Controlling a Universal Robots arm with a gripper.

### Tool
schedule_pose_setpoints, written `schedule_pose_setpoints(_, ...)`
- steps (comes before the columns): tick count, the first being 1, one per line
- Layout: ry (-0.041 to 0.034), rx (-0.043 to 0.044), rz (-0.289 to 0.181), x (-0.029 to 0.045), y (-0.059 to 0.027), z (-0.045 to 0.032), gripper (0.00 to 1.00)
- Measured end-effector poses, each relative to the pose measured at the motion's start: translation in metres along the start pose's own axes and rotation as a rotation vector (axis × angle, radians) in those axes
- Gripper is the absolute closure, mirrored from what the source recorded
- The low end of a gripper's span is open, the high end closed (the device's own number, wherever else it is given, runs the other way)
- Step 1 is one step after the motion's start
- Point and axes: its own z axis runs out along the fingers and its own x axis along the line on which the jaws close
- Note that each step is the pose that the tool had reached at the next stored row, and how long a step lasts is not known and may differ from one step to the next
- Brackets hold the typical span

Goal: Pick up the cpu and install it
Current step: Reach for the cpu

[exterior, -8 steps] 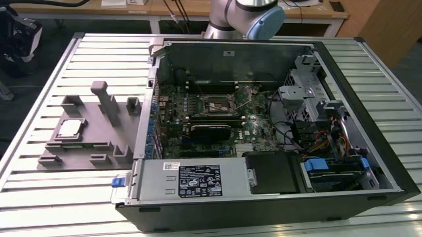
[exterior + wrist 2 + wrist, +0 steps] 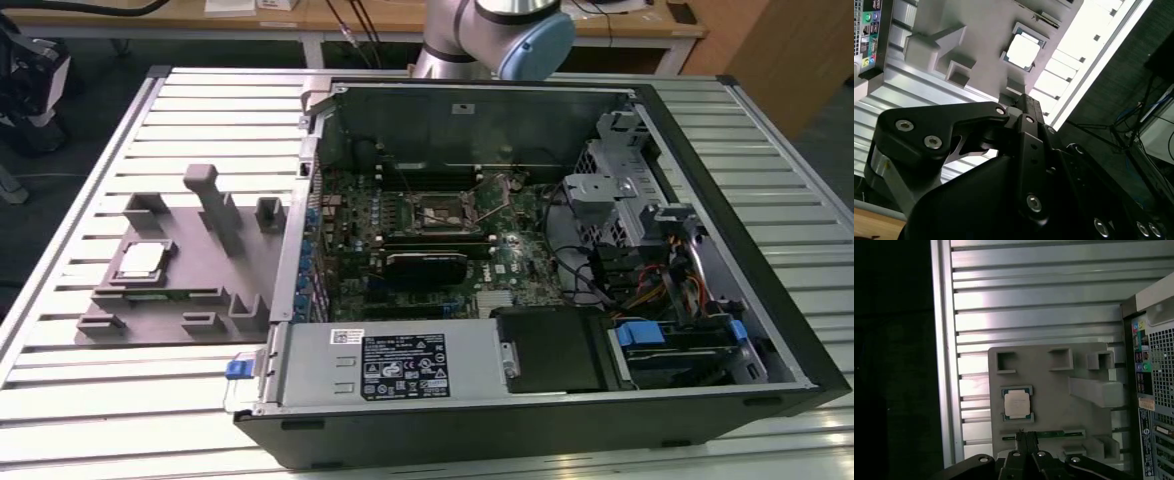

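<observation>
The cpu [image 2: 140,262] is a small square chip with a silvery top. It lies flat in a recess of the grey fixture block [image 2: 200,300] on the slatted table, at the exterior view's left of the open computer case. Both wrist views look down on the cpu [image 2: 1016,404] [image 2: 1023,50] from well above. My gripper [image 2: 1024,434] [image 2: 1021,98] hangs high over the fixture [image 2: 1054,385], its black fingers together and holding nothing. Inside the case, the motherboard socket [image 2: 441,213] sits with its metal frame lifted.
The open computer case [image 2: 747,250] lies on its side, holding a drive cage, cables and a power supply [image 2: 387,365]. Tall grey posts [image 2: 214,205] rise from the fixture beside the cpu. The arm's base [image 2: 494,30] stands behind the case. The table edge [image 2: 941,365] drops to dark floor.
</observation>
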Motion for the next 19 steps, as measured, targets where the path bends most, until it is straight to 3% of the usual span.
schedule_pose_setpoints(12, 0.0000, 0.0001, 0.000, 0.0185, -0.0018, 0.0016, 0.89)
schedule_pose_setpoints(19, -0.0001, 0.0000, 0.000, 0.0148, -0.0014, 0.0026, 0.89)
